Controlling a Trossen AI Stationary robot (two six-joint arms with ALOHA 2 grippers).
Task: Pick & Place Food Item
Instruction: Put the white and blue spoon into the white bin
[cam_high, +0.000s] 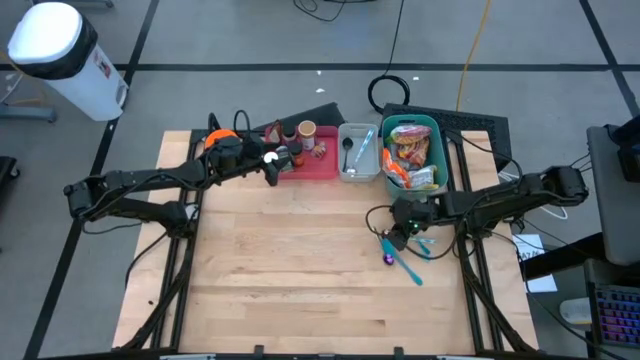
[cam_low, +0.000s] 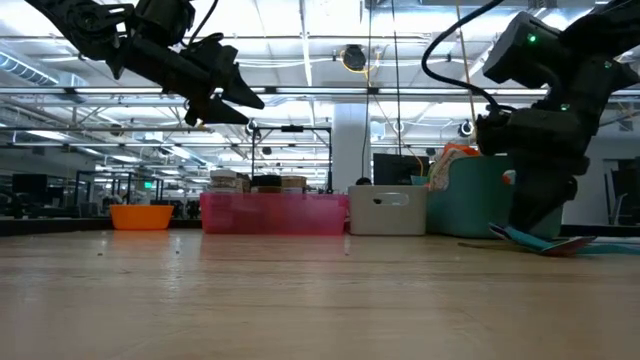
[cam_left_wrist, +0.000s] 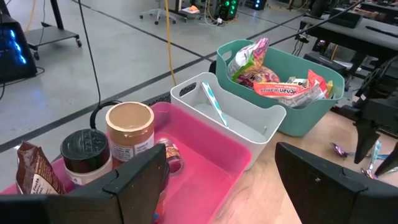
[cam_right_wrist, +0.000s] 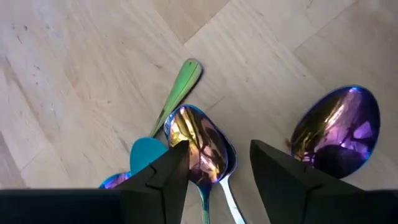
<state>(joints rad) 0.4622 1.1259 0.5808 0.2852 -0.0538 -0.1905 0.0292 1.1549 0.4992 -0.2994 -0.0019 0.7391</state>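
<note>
My right fingers (cam_right_wrist: 214, 171) were low over the tabletop (cam_high: 300, 260), partly open, with nothing between them. Directly under them lay a shiny rainbow spoon (cam_right_wrist: 200, 148), and a second spoon (cam_right_wrist: 337, 132) lay just beside it, outside one finger. A turquoise utensil (cam_high: 408, 264) lay under the same little heap. The food I was asked to move was not here: the snack packets (cam_left_wrist: 283, 87) were in the green basket (cam_high: 442, 150), near my right fingers, on the far side of them.

My left fingers (cam_left_wrist: 217, 180) hung wide open and empty above the pink tray (cam_left_wrist: 205, 155), close over the jars.

To do this step well, I think I should centre one spoon bowl between the right fingers, so that the neighbour spoon is not caught together with it, and go down softly, because thin metal can slip on wood.

I counted at least three shiny spoons near my right fingers, and I could not tell if more were hidden. I counted one green basket, one white bin (cam_left_wrist: 239, 115), one pink tray, one tan jar (cam_left_wrist: 129, 127) and one dark-lidded jar (cam_left_wrist: 86, 152).
</note>
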